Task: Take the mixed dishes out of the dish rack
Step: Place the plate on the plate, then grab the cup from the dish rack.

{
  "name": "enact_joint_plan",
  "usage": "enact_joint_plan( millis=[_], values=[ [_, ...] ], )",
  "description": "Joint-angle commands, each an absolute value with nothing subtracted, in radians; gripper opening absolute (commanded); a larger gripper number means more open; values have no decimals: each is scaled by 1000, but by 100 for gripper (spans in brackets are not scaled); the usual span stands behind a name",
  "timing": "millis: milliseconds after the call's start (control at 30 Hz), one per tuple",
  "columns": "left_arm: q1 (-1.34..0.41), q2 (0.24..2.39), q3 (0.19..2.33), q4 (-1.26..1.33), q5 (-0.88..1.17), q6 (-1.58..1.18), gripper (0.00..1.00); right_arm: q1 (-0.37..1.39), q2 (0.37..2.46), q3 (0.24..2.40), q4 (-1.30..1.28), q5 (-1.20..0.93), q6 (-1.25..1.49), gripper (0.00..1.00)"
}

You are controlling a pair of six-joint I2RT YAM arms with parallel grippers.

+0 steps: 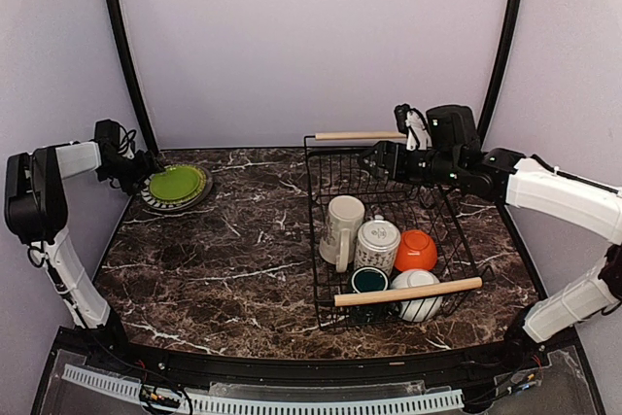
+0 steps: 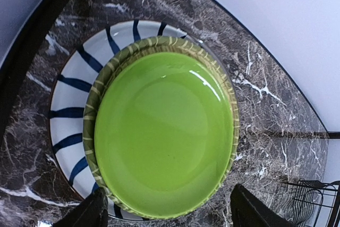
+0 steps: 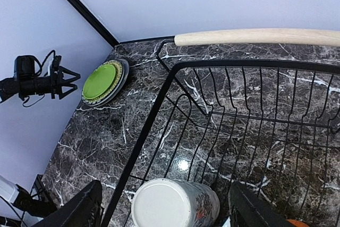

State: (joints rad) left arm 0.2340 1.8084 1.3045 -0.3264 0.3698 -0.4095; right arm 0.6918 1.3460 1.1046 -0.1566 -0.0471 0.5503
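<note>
The green plate [image 2: 164, 136] lies stacked on the striped plate [image 2: 69, 94] at the tabletop's [image 1: 224, 259] far left corner, which saves room. The left claw [image 1: 136, 170] stands open beside them, holding nothing. The rack [image 1: 408, 292], on the right, holds the cream mug [image 1: 342, 225], patterned mug [image 1: 377, 245], orange bowl [image 1: 416, 250], white bowl [image 1: 423, 300] and green cup [image 1: 369, 281]. The right claw [image 1: 384, 157] hangs open over its bare far end.

The lime-green plate [image 2: 164, 131] has a striped olive rim; the radial-patterned plate [image 2: 69, 94] under it is white with dark blue stripes. The desk [image 1: 224, 259] is dark marble with white veins.
</note>
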Motion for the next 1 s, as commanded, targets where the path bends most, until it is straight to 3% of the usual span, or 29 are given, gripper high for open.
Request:
enact_joint_plan(
  millis=[0,433,667,967],
  values=[
    [240,1706,1278,-334,321,-386,81,689,1356,1128,-185,-22,523,79],
    [198,1561,1192,-225,415,-414,91,691,1431,1209,-319,-21,468,85],
    [66,1503,1188,-233,405,-375,92,711,1516,1286,-438,-44,412,98],
    [-149,1450,1201,-247,367,-275,93,798,1651,1455,-643,31,341,99]
  ],
)
